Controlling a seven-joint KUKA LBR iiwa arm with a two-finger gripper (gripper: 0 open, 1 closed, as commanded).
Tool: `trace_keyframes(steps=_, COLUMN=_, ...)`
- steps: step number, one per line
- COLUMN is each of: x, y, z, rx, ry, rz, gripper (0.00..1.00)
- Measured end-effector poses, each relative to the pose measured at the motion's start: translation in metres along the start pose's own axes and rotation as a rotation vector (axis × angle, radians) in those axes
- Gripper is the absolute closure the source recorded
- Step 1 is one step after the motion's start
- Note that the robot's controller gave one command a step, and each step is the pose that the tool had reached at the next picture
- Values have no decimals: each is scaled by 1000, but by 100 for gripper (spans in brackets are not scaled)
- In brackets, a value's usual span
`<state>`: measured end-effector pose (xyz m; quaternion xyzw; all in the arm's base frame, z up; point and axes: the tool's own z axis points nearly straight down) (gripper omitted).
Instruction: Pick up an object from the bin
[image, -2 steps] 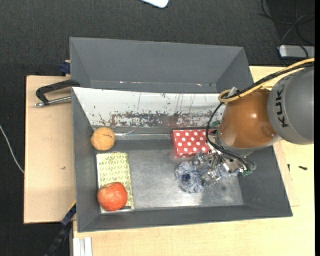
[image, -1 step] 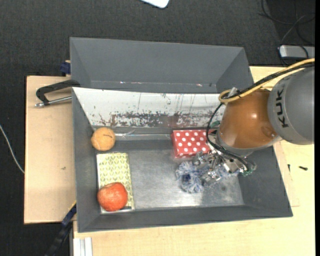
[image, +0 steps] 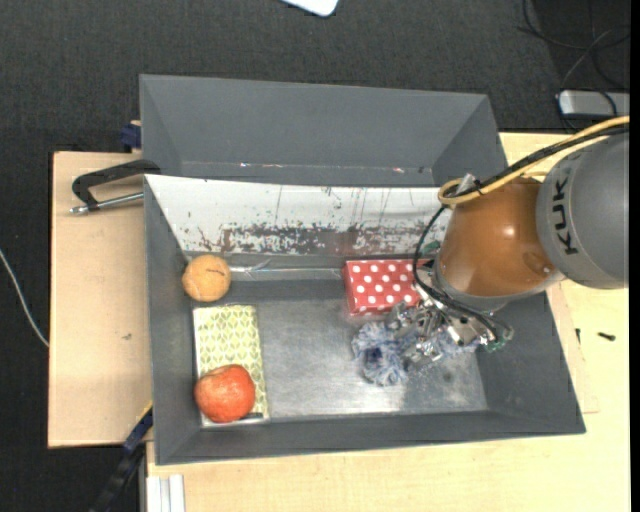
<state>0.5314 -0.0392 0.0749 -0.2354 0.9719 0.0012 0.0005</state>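
My gripper is low in the bin's right part, its metal fingers down against a crumpled blue-grey cloth on the floor. The cloth's right side lies under the fingers, and whether they are closed on it is hidden. Just behind the gripper, a red box with white dots leans on the back wall, its right end covered by the arm.
At the left, a tan round fruit sits by the back wall. A pale green patterned card lies on the floor with a red apple on its near end. Bare floor stretches between these and the cloth.
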Motion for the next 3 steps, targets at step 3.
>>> trace_keyframes(steps=3, x=1, y=2, z=-29, rx=-2, ry=5, rz=0, gripper=100)
